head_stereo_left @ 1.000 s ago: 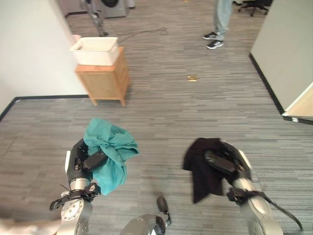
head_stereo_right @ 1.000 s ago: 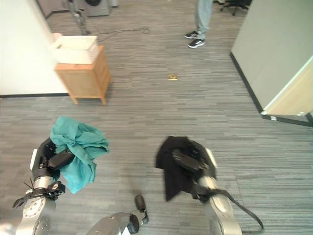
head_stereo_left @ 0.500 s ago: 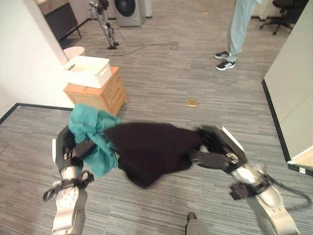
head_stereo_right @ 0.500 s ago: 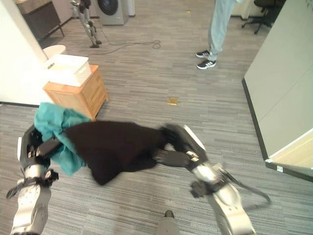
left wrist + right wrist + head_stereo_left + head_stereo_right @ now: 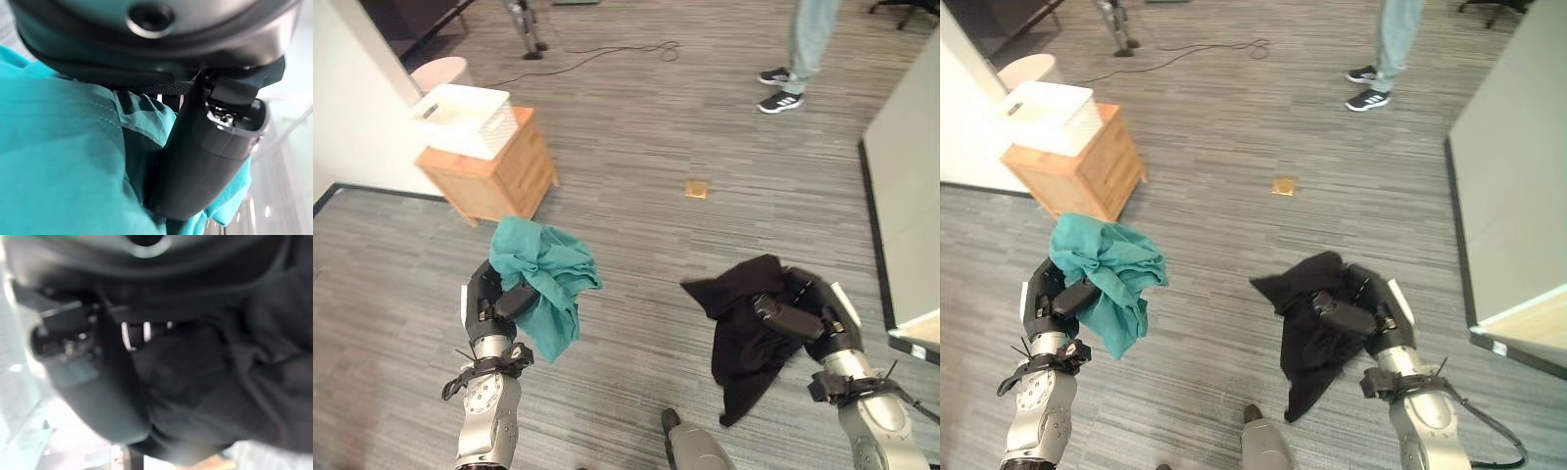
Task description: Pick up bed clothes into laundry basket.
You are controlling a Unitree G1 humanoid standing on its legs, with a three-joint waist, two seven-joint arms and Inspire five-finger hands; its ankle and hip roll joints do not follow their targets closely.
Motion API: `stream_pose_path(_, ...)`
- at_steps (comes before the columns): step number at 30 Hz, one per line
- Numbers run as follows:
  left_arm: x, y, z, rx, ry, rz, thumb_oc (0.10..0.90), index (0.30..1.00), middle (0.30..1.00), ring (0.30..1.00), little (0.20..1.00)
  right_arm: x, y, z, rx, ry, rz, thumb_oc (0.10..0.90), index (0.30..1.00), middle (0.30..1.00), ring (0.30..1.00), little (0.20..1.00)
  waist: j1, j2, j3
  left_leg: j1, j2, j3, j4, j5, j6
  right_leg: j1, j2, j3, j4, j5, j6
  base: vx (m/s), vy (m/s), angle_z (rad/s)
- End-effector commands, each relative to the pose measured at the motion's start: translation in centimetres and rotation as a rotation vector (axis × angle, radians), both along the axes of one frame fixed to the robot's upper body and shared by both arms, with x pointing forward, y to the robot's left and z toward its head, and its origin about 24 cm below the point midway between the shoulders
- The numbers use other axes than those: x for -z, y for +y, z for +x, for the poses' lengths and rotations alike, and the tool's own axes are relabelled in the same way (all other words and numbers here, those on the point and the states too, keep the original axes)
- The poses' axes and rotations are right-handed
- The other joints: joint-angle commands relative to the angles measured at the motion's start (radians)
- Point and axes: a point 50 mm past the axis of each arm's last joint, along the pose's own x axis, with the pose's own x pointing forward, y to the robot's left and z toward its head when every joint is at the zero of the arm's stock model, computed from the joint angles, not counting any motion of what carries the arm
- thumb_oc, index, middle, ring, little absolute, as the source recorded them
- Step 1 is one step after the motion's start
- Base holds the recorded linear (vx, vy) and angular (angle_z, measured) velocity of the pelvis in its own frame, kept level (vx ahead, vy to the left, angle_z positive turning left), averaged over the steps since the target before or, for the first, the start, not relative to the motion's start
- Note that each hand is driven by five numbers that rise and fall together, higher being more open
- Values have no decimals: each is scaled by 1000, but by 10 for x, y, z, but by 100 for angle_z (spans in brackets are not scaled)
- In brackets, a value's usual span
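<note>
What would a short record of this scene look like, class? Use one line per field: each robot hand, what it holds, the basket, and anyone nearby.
left robot hand: shut on teal cloth, held off the floor
right robot hand: shut on black cloth, which hangs below it
laundry basket: white, on wooden cabinet, ahead to the left
person's legs: standing far ahead
clothes in basket: none visible

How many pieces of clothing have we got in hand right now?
2. The teal garment is gripped in the left hand; the black garment hangs from the right hand. More may lie outside these views.
</note>
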Motion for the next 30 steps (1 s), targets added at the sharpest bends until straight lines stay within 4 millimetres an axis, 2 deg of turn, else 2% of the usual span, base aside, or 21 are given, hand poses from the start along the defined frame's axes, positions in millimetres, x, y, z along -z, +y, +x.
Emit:
stream_pose_path(1,-61,32,-5,-56,-292,120,400,300,300,300,300,-48,-8,-10,55,-308,4,400,300,300,300,300,-1,-70,-51,-23,-23,170,125,-36,58,159,-19,33,-194,97,27,113,-222,82)
stream_pose_path(2,-59,34,-6,-59,-284,116,400,300,300,300,300,-46,-10,-13,75,-301,9,400,300,300,300,300,-5,-69,-47,-40,-2,211,107,-30,55,172,-19,22,-197,88,23,119,-123,91)
stream_pose_path(4,-52,40,-12,-86,-250,110,400,300,300,300,300,-48,-13,-19,114,-336,28,400,300,300,300,300,-4,-54,-33,-106,76,366,-18,26,30,202,-39,-33,-216,63,28,118,11,92)
stream_pose_path(5,-52,40,-12,-86,-250,111,400,300,300,300,300,-48,-13,-19,115,-336,29,400,300,300,300,300,-8,-58,-34,-102,70,362,-22,25,29,206,-45,-37,-214,56,30,105,69,62)
stream_pose_path(7,-50,47,-17,-126,-229,137,400,300,300,300,300,-48,-8,-17,95,-338,30,400,300,300,300,300,-8,-52,-35,-107,93,379,-116,88,9,216,-55,-60,-209,37,37,146,99,32)
stream_pose_path(11,-50,55,-21,-199,-230,137,400,300,300,300,300,-43,5,-9,30,-303,28,400,300,300,300,300,14,-20,-50,-92,123,287,-274,177,-13,237,-64,-48,-186,1,60,272,168,-8)
stream_pose_path(12,-56,55,-20,-210,-255,152,400,300,300,300,300,-42,11,-5,-2,-305,47,400,300,300,300,300,21,-4,-56,-83,148,255,-320,192,-23,249,-77,-33,-153,-36,72,433,267,-25)
stream_pose_path(14,-59,56,-16,-217,-269,158,400,300,300,300,300,-44,16,2,-34,-301,16,400,300,300,300,300,33,7,-67,-89,173,225,-336,213,-42,274,-101,-9,-133,-66,86,371,228,-30)
stream_pose_path(17,-63,53,-11,-205,-294,150,400,300,300,300,300,-46,24,7,-70,-308,22,400,300,300,300,300,41,7,-76,-101,188,233,-332,228,-60,333,-143,-14,-157,-81,105,452,233,-32)
stream_pose_path(18,-60,53,-10,-194,-270,155,400,300,300,300,300,-44,31,10,-109,-287,26,400,300,300,300,300,57,14,-94,-117,184,246,-301,205,-51,398,-193,-18,-188,-86,128,542,247,-34)
stream_pose_path(19,-59,53,-10,-193,-269,155,400,300,300,300,300,-43,31,10,-109,-286,26,400,300,300,300,300,57,10,-95,-119,179,247,-292,196,-49,403,-200,-19,-195,-85,130,790,314,-32)
stream_pose_path(20,-60,53,-11,-177,-255,189,400,300,300,300,300,-36,34,8,-108,-253,36,400,300,300,300,300,79,-10,-109,-163,132,217,-196,160,-41,426,-264,-31,-192,-34,159,541,197,-22)
stream_pose_path(21,-65,52,-11,-167,-274,204,400,300,300,300,300,-35,37,9,-111,-260,64,400,300,300,300,300,83,-21,-116,-172,99,213,-175,132,-28,405,-297,-31,-159,40,174,525,199,-14)
stream_pose_path(22,-65,52,-11,-167,-274,205,400,300,300,300,300,-35,37,9,-112,-260,64,400,300,300,300,300,85,-20,-119,-177,100,215,-174,133,-25,400,-297,-28,-162,45,175,271,166,-9)
stream_pose_path(23,-66,52,-10,-161,-282,201,400,300,300,300,300,-31,42,12,-125,-257,89,400,300,300,300,300,89,-29,-121,-163,65,233,-180,83,5,358,-317,-10,-114,125,177,401,285,-28)
stream_pose_path(24,-70,55,-8,-164,-281,226,400,300,300,300,300,-32,45,14,-137,-240,2,400,300,300,300,300,83,-37,-113,-132,11,261,-191,41,38,299,-333,14,-16,256,165,397,283,-27)
stream_pose_path(25,-70,55,-8,-165,-282,227,400,300,300,300,300,-32,45,14,-138,-241,1,400,300,300,300,300,86,-35,-114,-134,14,265,-192,44,40,293,-330,20,-17,261,166,476,331,-2)
stream_pose_path(26,-75,57,-9,-182,-295,246,400,300,300,300,300,-33,49,14,-150,-255,31,400,300,300,300,300,78,-34,-107,-110,-5,284,-193,13,57,268,-336,22,31,305,161,277,193,35)
stream_pose_path(28,-81,56,-6,-174,-304,284,400,300,300,300,300,-32,54,15,-171,-248,28,400,300,300,300,300,68,-23,-85,-61,-30,290,-203,-32,85,170,-323,35,100,328,160,355,243,13)
stream_pose_path(29,-85,55,-5,-168,-314,306,400,300,300,300,300,-32,54,16,-173,-237,-11,400,300,300,300,300,65,-22,-74,-32,-46,298,-211,-57,94,126,-337,17,95,347,162,446,285,-26)
stream_pose_path(30,-89,44,0,-110,-344,301,400,300,300,300,300,-34,51,16,-173,-229,-37,400,300,300,300,300,34,-19,-52,17,-73,300,-242,-85,103,60,-315,7,44,325,169,335,207,-32)
